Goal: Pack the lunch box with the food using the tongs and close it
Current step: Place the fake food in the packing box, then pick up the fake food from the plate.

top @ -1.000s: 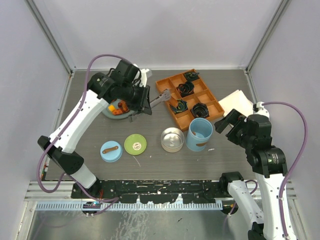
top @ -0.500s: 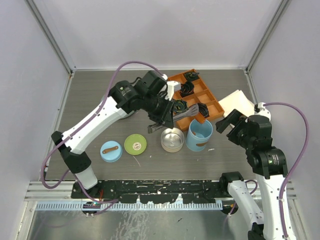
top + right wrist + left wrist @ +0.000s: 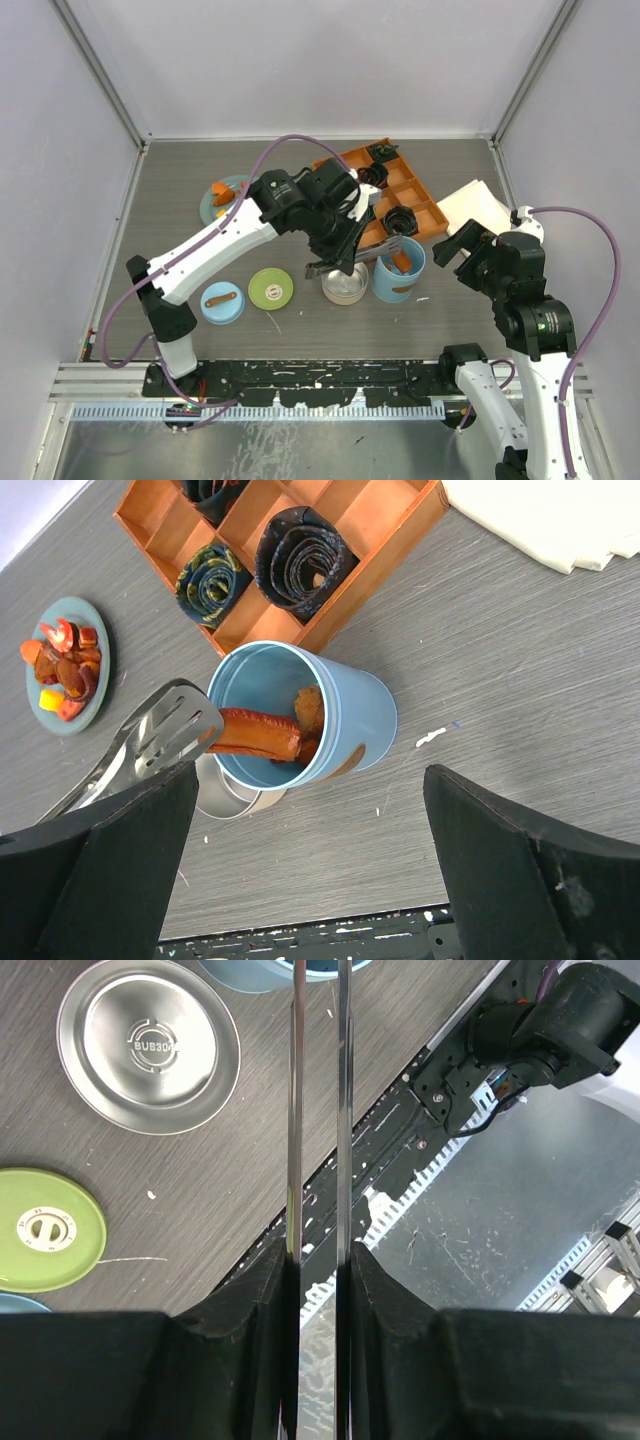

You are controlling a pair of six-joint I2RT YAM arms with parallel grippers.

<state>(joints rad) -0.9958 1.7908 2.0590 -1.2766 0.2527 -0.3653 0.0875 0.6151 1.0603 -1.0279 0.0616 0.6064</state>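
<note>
My left gripper (image 3: 343,243) (image 3: 318,1260) is shut on the grey metal tongs (image 3: 365,255) (image 3: 295,1110), squeezing both arms close together. The slotted tong head (image 3: 165,730) pinches one end of a long orange-red food piece (image 3: 258,736) that reaches into the open light-blue cylinder (image 3: 400,268) (image 3: 345,715), beside an orange-brown chunk. The empty steel tin (image 3: 345,282) (image 3: 148,1045) stands just left of it. Green lid (image 3: 270,288) (image 3: 45,1228) and blue lid (image 3: 221,302) lie apart on the table. More food (image 3: 222,190) (image 3: 62,665) sits on the teal plate. My right gripper (image 3: 465,245) (image 3: 310,880) hangs open, right of the cylinder.
An orange compartment tray (image 3: 420,205) (image 3: 380,530) with black coils stands right behind the cylinder. A folded white cloth (image 3: 475,205) (image 3: 560,520) lies at the back right. The black rail (image 3: 320,378) runs along the table's near edge.
The left arm has swung right from the teal plate to the light-blue cylinder, carrying the tongs with the orange-red piece. The right arm has barely moved.
</note>
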